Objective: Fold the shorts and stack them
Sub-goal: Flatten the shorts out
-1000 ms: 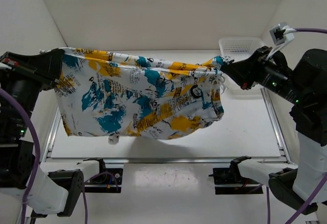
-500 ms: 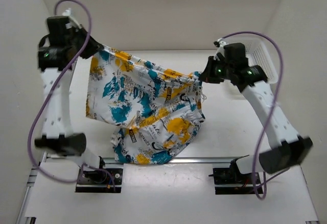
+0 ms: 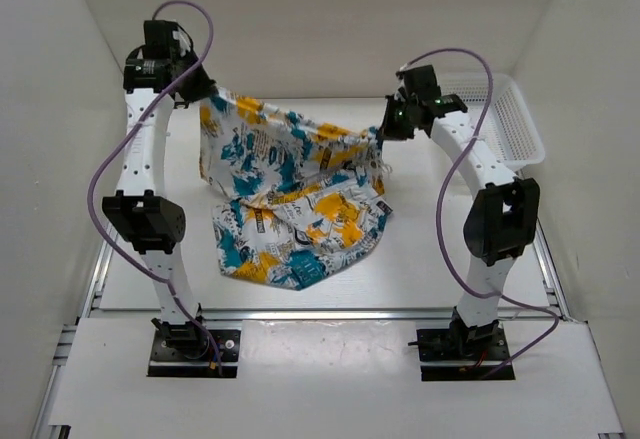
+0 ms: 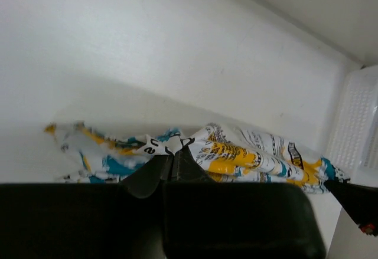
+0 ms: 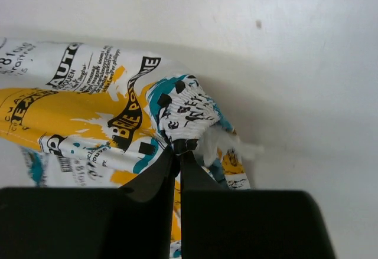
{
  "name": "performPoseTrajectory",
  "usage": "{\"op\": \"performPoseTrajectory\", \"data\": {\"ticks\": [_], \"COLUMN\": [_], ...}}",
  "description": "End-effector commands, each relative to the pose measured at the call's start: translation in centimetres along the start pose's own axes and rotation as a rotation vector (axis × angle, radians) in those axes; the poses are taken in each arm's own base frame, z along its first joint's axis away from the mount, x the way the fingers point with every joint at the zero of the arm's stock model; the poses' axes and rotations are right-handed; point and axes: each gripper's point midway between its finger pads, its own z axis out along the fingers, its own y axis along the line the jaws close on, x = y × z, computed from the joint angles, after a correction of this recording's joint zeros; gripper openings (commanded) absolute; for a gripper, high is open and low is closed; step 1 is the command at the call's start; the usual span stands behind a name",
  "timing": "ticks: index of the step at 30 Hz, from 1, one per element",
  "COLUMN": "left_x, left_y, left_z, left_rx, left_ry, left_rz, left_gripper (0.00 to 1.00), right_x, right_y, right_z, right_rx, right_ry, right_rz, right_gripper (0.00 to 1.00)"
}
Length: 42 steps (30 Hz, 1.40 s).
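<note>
The shorts (image 3: 290, 194), white with yellow, teal and black print, hang stretched between my two grippers at the far middle of the table, and their lower part lies crumpled on the table. My left gripper (image 3: 205, 94) is shut on the left top corner of the shorts (image 4: 236, 153); in the left wrist view the fingers (image 4: 173, 153) pinch the fabric. My right gripper (image 3: 385, 127) is shut on the right top corner, and the right wrist view shows its fingertips (image 5: 180, 148) pinching the bunched waistband of the shorts (image 5: 77, 105).
A white mesh basket (image 3: 505, 119) stands at the far right against the wall; it also shows in the left wrist view (image 4: 357, 123). White walls enclose the table on three sides. A metal rail (image 3: 320, 312) runs along the near edge.
Both arms have reached far back and down, carrying the shorts away from the camera. The shorts have gone from hanging high to having their lower part on the table.
</note>
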Motion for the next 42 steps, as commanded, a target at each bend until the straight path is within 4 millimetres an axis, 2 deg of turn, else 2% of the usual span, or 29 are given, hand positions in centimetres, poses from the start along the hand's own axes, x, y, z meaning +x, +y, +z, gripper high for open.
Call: {"op": "performPoseTrajectory", "data": {"ticks": [1,3,5,6,8,12,13,15,16,17,18,19,20,21,22,23,24,25,27,28,29,31,33,35,36,38,39,41,42], "left_x": [-8.4,-10.4,-11.7,-11.8,-11.7,-10.7,-9.9,-8.9,-6.9,-5.7,-4.5,-1.5,0.6,2.4,6.2,8.0,10.4,12.4,17.4,18.6,19.1,19.1,17.1,15.7,14.9,14.9,15.8,17.7,20.2], "left_y": [-1.7,-3.4,-3.8,-3.6,-3.7,-3.8,-4.0,-3.7,-3.4,-3.1,-2.6,-1.3,-0.8,0.1,1.7,2.7,3.5,4.6,7.5,8.1,8.9,9.5,9.1,8.5,8.4,8.6,9.0,9.6,10.2], "left_z": [-7.4,-11.3,-14.4,-16.8,-19.1,-24.6,-26.4,-27.8,-28.5,-28.5,-28.4,-27.6,-26.9,-26.2,-24.6,-23.8,-23.0,-22.2,-20.4,-20.0,-19.6,-19.5,-19.5,-19.1,-18.2,-17.0,-15.4,-13.8,-12.0], "left_rx": [0.028,0.099,0.133,0.154,0.170,0.196,0.216,0.219,0.230,0.231,0.220,0.204,0.206,0.190,0.174,0.157,0.148,0.126,0.057,0.041,0.004,-0.029,-0.041,-0.034,-0.036,-0.049,-0.053,-0.057,-0.049], "left_ry": [-0.313,-0.403,-0.480,-0.510,-0.541,-0.614,-0.627,-0.632,-0.601,-0.580,-0.558,-0.499,-0.454,-0.420,-0.340,-0.305,-0.248,-0.203,-0.085,-0.054,-0.038,-0.044,-0.072,-0.085,-0.082,-0.056,-0.002,0.063,0.136], "left_rz": [0.027,0.037,0.039,0.030,0.033,0.039,0.047,0.047,0.041,0.041,0.036,0.027,0.028,0.020,0.011,0.004,0.000,-0.011,-0.039,-0.046,-0.053,-0.055,-0.042,-0.039,-0.031,-0.044,-0.053,-0.078,-0.095], "left_gripper": [0.10,0.10,0.10,0.10,0.10,0.10,0.10,0.10,0.10,0.10,0.10,0.10,0.10,0.10,0.10,0.10,0.10,0.10,0.33,0.67,0.80,0.98,1.00,0.86,0.57,0.27,0.10,0.10,0.10], "right_x": [-7.5,-9.2,-11.1,-11.3,-11.6,-10.0,-9.6,-7.5,-6.5,-4.8,-3.7,-2.5,-0.1,1.3,2.6,5.6,7.1,8.5,11.4,12.5,12.7,12.5,11.7,11.4,11.8,12.4,12.7,15.0,16.9], "right_y": [1.4,2.7,4.2,4.6,5.4,4.8,5.1,4.1,4.2,3.3,3.0,2.6,1.1,0.4,-0.4,-2.1,-2.4,-3.3,-4.5,-4.8,-4.8,-4.8,-4.8,-5.0,-5.2,-5.0,-4.9,-5.1,-5.6], "right_z": [-5.8,-8.3,-12.2,-13.4,-16.5,-19.9,-21.9,-21.6,-23.3,-22.0,-23.3,-23.1,-21.0,-21.7,-21.1,-19.0,-19.3,-18.7,-17.5,-17.1,-17.3,-17.7,-17.7,-17.0,-16.6,-15.8,-15.6,-14.1,-13.1], "right_rx": [-0.013,-0.046,-0.083,-0.091,-0.114,-0.108,-0.122,-0.103,-0.113,-0.098,-0.094,-0.089,-0.053,-0.035,-0.020,0.021,0.021,0.044,0.065,0.068,0.068,0.079,0.090,0.112,0.121,0.109,0.102,0.086,0.092], "right_ry": [-0.229,-0.295,-0.392,-0.414,-0.479,-0.530,-0.568,-0.538,-0.563,-0.526,-0.548,-0.534,-0.473,-0.481,-0.464,-0.386,-0.381,-0.356,-0.300,-0.259,-0.259,-0.266,-0.262,-0.235,-0.209,-0.164,-0.151,-0.072,-0.019], "right_rz": [-0.026,-0.040,-0.049,-0.053,-0.066,-0.054,-0.061,-0.042,-0.046,-0.040,-0.039,-0.037,-0.023,-0.018,-0.004,0.011,0.022,0.028,0.045,0.040,0.040,0.041,0.043,0.048,0.062,0.088,0.098,0.129,0.156], "right_gripper": [0.01,0.01,0.01,0.01,0.01,0.01,0.01,0.01,0.01,0.01,0.01,0.01,0.01,0.01,0.01,0.01,0.01,0.10,0.30,0.41,0.55,0.65,0.67,0.65,0.61,0.51,0.48,0.47,0.46]}}
